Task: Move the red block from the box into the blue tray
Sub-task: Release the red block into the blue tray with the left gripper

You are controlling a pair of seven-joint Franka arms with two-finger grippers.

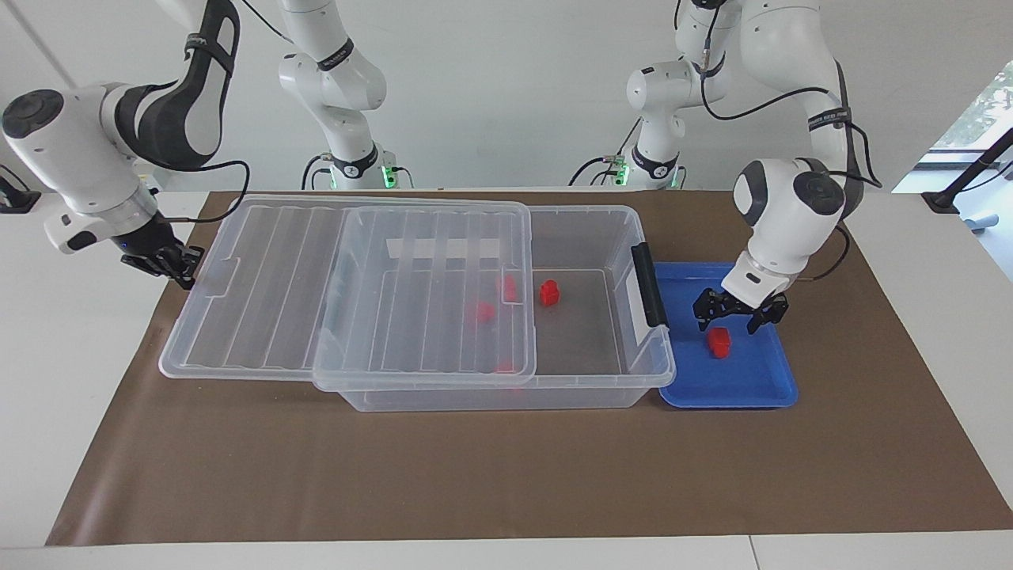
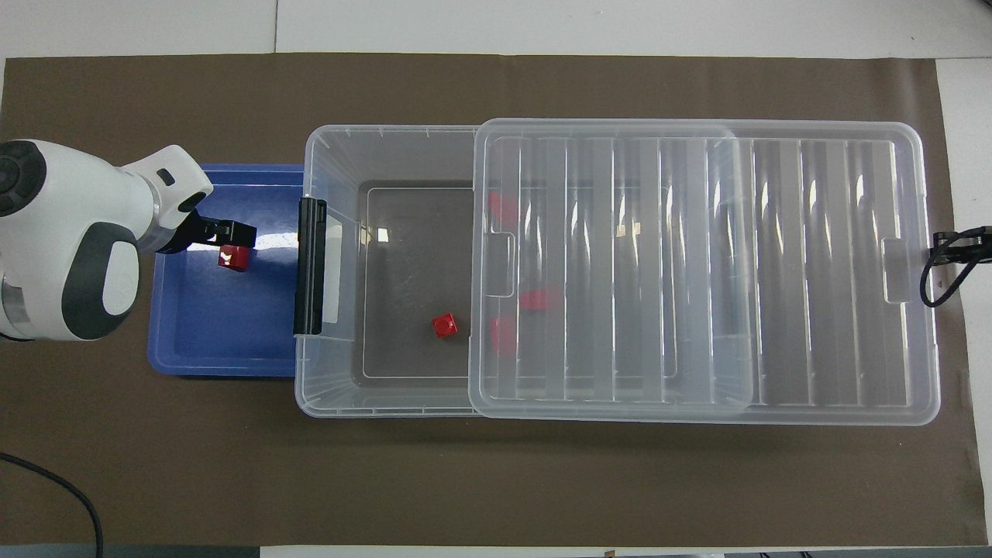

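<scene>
Red block (image 1: 718, 341) lies in the blue tray (image 1: 760, 388) beside the box (image 1: 506, 388), just under the left gripper (image 1: 740, 315) with fingers apart, while the right gripper (image 1: 170, 264) moves at the lid's (image 1: 261, 317) edge, fingers unreadable.

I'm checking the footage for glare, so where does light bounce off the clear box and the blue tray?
Overhead view: bright streaks run along the lid ribs, a small highlight sits on the box floor, another on the blue tray beside the latch. Facing view: hardly any glare.
</scene>
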